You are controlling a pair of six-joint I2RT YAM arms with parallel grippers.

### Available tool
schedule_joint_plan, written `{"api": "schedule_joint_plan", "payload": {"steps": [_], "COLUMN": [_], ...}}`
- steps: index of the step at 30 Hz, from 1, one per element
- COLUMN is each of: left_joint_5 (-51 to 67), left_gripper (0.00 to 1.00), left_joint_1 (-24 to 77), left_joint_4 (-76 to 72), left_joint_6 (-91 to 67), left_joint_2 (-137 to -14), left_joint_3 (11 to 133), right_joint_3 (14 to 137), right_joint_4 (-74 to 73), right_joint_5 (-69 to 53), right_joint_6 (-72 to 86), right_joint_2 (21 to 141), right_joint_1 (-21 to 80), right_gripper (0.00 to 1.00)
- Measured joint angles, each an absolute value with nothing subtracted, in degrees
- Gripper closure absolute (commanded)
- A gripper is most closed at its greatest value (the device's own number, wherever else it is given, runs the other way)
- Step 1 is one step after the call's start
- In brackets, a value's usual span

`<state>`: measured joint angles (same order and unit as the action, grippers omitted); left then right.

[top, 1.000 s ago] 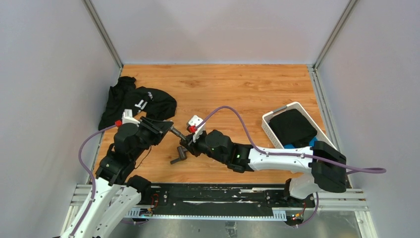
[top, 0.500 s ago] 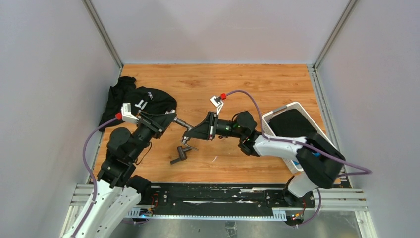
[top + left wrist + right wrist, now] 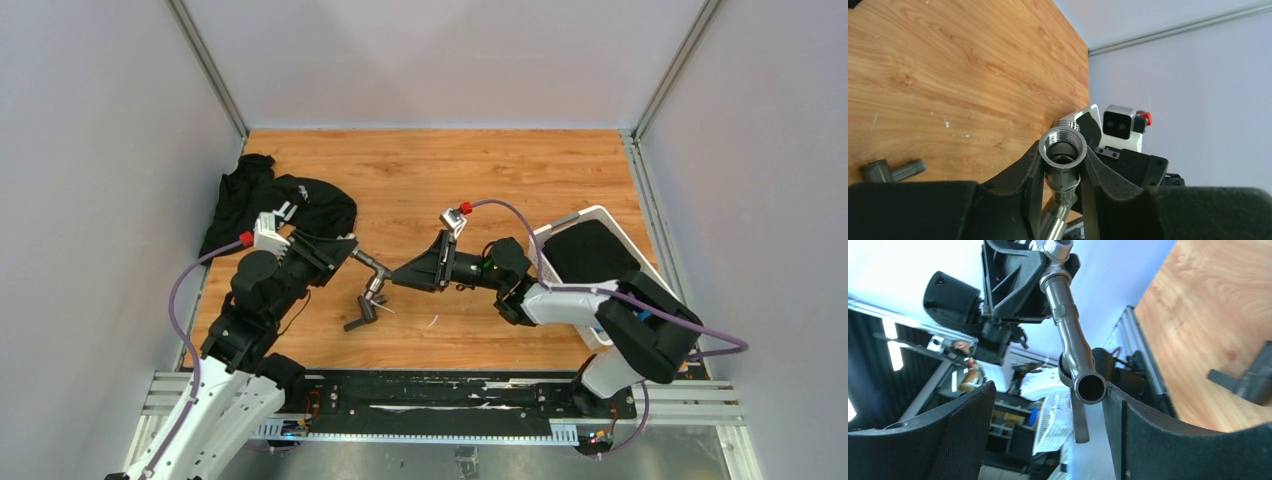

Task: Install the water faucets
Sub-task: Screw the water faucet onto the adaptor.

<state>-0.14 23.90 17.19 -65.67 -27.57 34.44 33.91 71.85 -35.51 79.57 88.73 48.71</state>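
A silvery metal water faucet (image 3: 368, 270) with a bent pipe hangs above the floor. My left gripper (image 3: 350, 256) is shut on its threaded end (image 3: 1063, 149). In the right wrist view the pipe (image 3: 1070, 340) runs down to its open mouth (image 3: 1090, 387), with a thin lever handle (image 3: 1079, 422) below it. My right gripper (image 3: 394, 277) is open around that end; its fingers (image 3: 968, 430) stand wide apart, and the pipe mouth lies against the right one. A second faucet piece, T-shaped (image 3: 360, 312), lies on the wood below, also visible in the wrist views (image 3: 890, 170) (image 3: 1253, 380).
A black garment (image 3: 280, 205) lies heaped at the left of the wooden floor (image 3: 450, 170). A white plastic basket (image 3: 585, 213) holding dark cloth stands at the right. Grey walls close in both sides and the back.
My right gripper has opened wide and released the faucet's free end. The right arm has moved up a little. My left gripper still holds the faucet.
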Motion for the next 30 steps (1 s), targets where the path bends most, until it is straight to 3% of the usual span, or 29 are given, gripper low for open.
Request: {"api": "schedule_joint_plan", "payload": {"steps": [6, 11, 15, 23, 30], "left_joint_5": [-2.3, -4.2, -4.6, -4.9, -4.2], "left_gripper": [1.0, 1.0, 1.0, 1.0, 1.0], "left_joint_1": [23.8, 23.7, 23.7, 23.7, 23.7], "left_joint_4": [21.4, 27.8, 31.7, 40.6, 44.6], "left_joint_6": [-64.3, -64.1, -65.0, -67.0, -68.1], "left_joint_2": [-26.8, -27.9, -31.3, -38.2, -40.8], "left_joint_3": [35.2, 38.2, 43.0, 52.8, 58.1], "right_joint_3": [34.0, 40.5, 42.5, 38.1, 37.3], "right_joint_4": [49.2, 22.4, 13.1, 19.9, 34.6], "right_joint_5": [-28.8, -14.9, 1.1, 24.3, 33.8], "right_joint_6": [67.7, 49.3, 30.2, -19.3, -48.7], "right_joint_2": [76.3, 62.6, 55.8, 60.0, 72.6], "right_joint_1": [48.2, 49.0, 55.1, 82.3, 88.7], "right_gripper": [0.1, 0.1, 0.09, 0.09, 0.08]}}
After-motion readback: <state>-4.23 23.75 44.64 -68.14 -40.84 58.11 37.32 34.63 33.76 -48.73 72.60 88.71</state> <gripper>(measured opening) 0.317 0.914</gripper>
